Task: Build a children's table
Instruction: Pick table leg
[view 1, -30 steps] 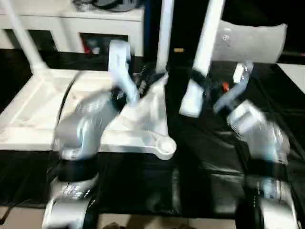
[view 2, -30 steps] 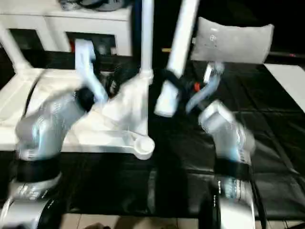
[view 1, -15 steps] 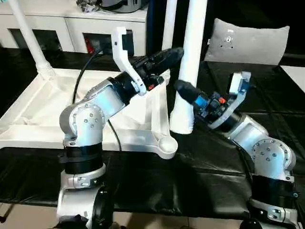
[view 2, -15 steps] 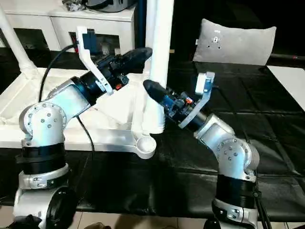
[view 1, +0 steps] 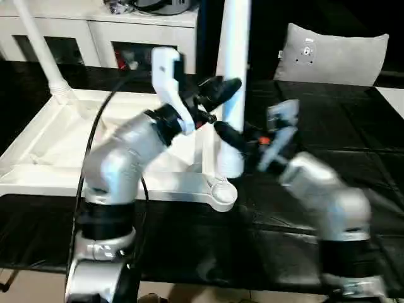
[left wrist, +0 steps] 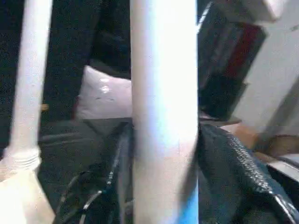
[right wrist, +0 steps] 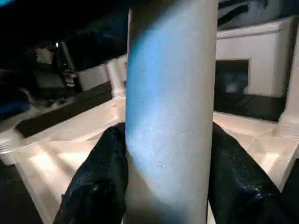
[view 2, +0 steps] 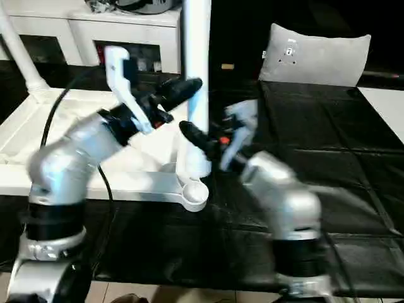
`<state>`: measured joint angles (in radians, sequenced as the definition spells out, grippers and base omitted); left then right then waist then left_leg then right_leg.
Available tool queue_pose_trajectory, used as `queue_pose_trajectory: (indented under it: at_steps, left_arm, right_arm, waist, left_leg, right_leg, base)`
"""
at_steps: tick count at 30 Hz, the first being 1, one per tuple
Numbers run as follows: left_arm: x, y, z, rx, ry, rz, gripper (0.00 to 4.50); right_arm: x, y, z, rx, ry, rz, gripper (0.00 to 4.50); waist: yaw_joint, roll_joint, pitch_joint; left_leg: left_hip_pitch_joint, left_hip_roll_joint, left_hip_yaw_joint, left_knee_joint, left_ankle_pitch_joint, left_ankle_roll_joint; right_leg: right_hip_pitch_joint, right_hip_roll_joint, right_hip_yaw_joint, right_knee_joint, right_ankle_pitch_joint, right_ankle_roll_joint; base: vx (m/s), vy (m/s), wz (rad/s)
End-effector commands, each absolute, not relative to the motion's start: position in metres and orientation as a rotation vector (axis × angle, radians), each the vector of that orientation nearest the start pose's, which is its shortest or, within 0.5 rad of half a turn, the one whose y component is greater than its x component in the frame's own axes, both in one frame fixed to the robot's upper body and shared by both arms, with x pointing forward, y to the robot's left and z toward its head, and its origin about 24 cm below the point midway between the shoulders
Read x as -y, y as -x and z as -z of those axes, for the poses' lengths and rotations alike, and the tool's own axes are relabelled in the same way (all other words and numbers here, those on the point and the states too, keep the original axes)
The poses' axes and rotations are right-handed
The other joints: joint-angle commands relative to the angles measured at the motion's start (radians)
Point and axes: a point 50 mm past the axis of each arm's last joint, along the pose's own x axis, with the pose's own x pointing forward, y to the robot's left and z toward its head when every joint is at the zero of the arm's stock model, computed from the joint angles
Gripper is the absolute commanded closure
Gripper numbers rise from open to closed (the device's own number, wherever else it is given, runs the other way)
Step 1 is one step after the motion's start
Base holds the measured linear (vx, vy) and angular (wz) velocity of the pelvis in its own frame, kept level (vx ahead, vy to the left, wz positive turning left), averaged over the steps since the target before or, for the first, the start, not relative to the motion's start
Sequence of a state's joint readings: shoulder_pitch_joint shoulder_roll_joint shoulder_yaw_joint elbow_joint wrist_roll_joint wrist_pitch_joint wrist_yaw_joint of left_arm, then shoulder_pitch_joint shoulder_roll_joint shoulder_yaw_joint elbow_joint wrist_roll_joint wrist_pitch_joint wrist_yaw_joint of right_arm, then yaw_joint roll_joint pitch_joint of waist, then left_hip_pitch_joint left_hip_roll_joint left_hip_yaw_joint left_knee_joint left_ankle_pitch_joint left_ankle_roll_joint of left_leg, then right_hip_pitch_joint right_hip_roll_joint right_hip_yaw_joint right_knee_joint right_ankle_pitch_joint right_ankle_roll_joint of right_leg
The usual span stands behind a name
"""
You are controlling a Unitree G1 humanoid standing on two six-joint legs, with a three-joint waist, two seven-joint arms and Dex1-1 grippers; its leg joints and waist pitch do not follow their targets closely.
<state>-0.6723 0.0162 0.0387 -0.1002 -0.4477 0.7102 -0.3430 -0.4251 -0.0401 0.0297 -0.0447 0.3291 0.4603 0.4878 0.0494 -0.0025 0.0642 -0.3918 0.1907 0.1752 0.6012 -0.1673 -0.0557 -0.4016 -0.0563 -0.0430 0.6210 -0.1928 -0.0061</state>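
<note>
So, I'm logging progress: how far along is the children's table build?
Done: the far-left leg, near-left leg and far-right leg stand in the upturned top. In hand: left gripper and right gripper clamp the fourth leg, not yet seated in the near-right socket. Left: seating it.
</note>
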Motion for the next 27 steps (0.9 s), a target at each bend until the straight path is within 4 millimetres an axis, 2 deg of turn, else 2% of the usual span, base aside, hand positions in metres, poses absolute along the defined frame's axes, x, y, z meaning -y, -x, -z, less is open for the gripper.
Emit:
queue_pose_trajectory:
  at_steps: [1, 5, 9, 14, 27]
  left_arm:
    - [-0.058, -0.321, -0.194, 0.043, 0.274, 0.744, 2.5]
    - [-0.052, -0.319, -0.192, 0.077, 0.275, 0.704, 2.66]
    - [-0.045, -0.314, -0.187, 0.062, 0.291, 0.712, 2.66]
    - [-0.04, -0.311, -0.183, 0.053, 0.32, 0.715, 2.66]
    - [-0.052, -0.318, -0.182, 0.057, 0.417, 0.645, 2.66]
  right_arm:
    - [0.075, -0.305, -0.133, 0.069, -0.173, -0.753, 2.64]
    - [0.07, -0.304, -0.126, 0.082, -0.181, -0.717, 2.64]
    - [0.067, -0.302, -0.119, 0.1, -0.13, -0.718, 2.64]
    - [0.067, -0.303, -0.116, 0.107, -0.106, -0.724, 2.64]
    - [0.068, -0.309, -0.116, 0.119, -0.066, -0.722, 2.64]
  waist:
    - [-0.005, -0.007, -0.074]
    - [-0.007, -0.006, -0.074]
    - [-0.016, -0.01, -0.074]
    - [-0.02, -0.01, -0.073]
    - [-0.022, -0.014, -0.074]
  left_leg:
    - [0.018, 0.029, -0.008, -0.065, -0.161, -0.016]
    - [0.017, 0.03, -0.008, -0.065, -0.171, -0.006]
    - [0.013, 0.029, -0.008, -0.065, -0.172, 0.001]
    - [0.014, 0.029, -0.007, -0.063, -0.184, 0.015]
    - [0.015, 0.029, -0.006, -0.059, -0.168, 0.03]
  right_leg:
    - [0.047, -0.066, 0.042, -0.082, -0.192, -0.143]
    - [0.048, -0.064, 0.041, -0.083, -0.184, -0.14]
    - [0.05, -0.063, 0.04, -0.083, -0.177, -0.144]
    - [0.048, -0.063, 0.04, -0.087, -0.197, -0.142]
    - [0.048, -0.061, 0.04, -0.083, -0.176, -0.152]
  base:
    - [0.0, 0.0, 0.0]
    - [0.0, 0.0, 0.0]
    - [0.0, 0.0, 0.0]
    - [0.0, 0.0, 0.0]
    - [0.0, 0.0, 0.0]
